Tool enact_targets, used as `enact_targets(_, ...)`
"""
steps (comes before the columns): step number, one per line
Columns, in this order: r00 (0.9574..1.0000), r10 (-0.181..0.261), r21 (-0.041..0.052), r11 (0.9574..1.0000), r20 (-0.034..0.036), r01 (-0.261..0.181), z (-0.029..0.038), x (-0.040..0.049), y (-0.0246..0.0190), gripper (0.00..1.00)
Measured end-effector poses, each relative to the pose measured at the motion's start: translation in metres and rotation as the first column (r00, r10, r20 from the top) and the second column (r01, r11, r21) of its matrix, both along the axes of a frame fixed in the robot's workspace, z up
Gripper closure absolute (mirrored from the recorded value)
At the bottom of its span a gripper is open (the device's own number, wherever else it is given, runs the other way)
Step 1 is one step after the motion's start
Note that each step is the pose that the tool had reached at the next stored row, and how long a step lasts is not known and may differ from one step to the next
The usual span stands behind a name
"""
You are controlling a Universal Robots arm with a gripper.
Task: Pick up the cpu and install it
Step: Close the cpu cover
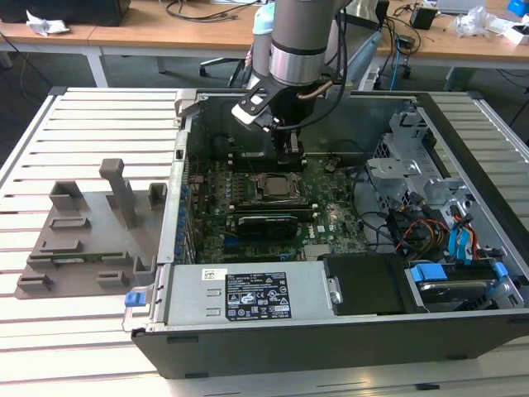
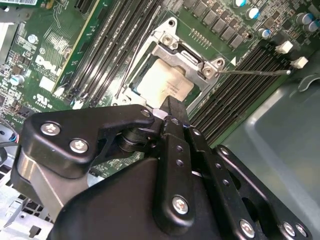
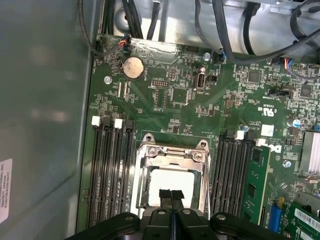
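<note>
Grey metal slats make up the worktop (image 1: 99, 116) on which an open computer case (image 1: 331, 347) is laid in the exterior view. The arm (image 1: 302, 41) is held inside the case above the green motherboard (image 1: 335, 211), and the jaws are poised close over the board, right next to the socket. The cpu (image 1: 278, 187) is seated there, flat in the socket. A grey fixture (image 1: 83, 240) is set on the worktop at the exterior view's left, apart from the case.

In the second wrist view the cpu (image 2: 165, 82) is shown as a pale square lying inside the metal socket frame (image 2: 170, 47), with black memory slots (image 2: 107, 55) ranged on both sides. The black jaws are seen edge-on, their tip placed over one edge of the cpu; whether contact is made cannot be told.

In the first wrist view the two fingertips (image 3: 165, 195) are pressed together with only a thin seam between them, so the jaws are closed and nothing is gripped. They are placed over the edge of the cpu (image 3: 172, 179). A coin battery (image 3: 133, 67) is mounted farther along the board.
</note>
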State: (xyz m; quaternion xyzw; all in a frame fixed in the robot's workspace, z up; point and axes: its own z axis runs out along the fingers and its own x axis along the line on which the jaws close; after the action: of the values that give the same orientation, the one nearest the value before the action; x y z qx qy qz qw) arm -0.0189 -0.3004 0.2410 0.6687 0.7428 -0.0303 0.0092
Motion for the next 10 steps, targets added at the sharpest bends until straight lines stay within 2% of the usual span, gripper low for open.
enact_targets(10, 1.0, 0.0, 0.0, 1.0, 0.0, 0.0, -0.0011, -0.0108, 0.0, 0.89)
